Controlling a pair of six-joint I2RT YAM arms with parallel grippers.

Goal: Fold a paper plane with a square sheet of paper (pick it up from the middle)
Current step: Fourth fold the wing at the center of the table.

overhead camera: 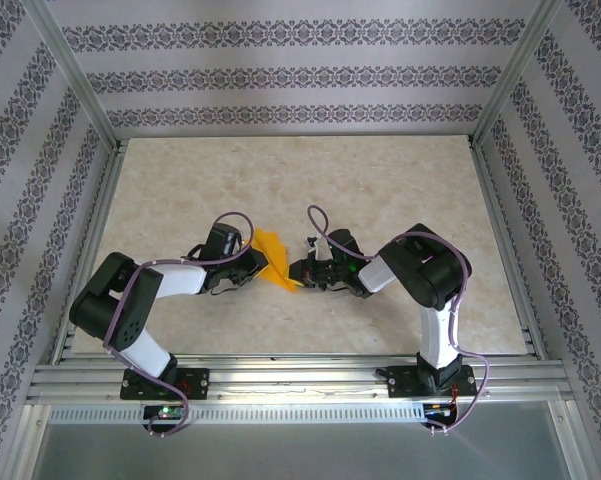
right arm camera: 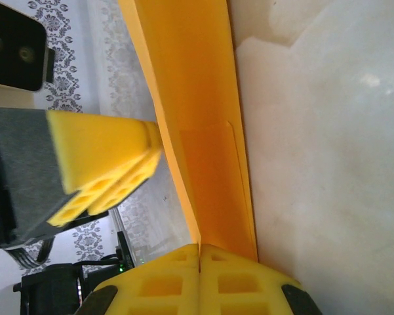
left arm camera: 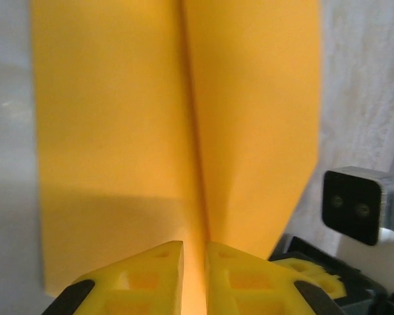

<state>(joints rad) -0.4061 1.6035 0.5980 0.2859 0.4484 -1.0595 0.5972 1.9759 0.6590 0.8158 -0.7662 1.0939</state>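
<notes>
Mid-frame, the right end effector (right arm camera: 198,259) clamped the creased orange paper (overhead camera: 273,255), seemingly off the surface (overhead camera: 400,180).

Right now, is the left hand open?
Partly, in the left wrist view the left hand is slightly open on the paper at its crease.

Smooth matt orange paper (left arm camera: 118,131); left claw (left arm camera: 195,262) pads (left arm camera: 144,279) are matt yellow plastic.
</notes>
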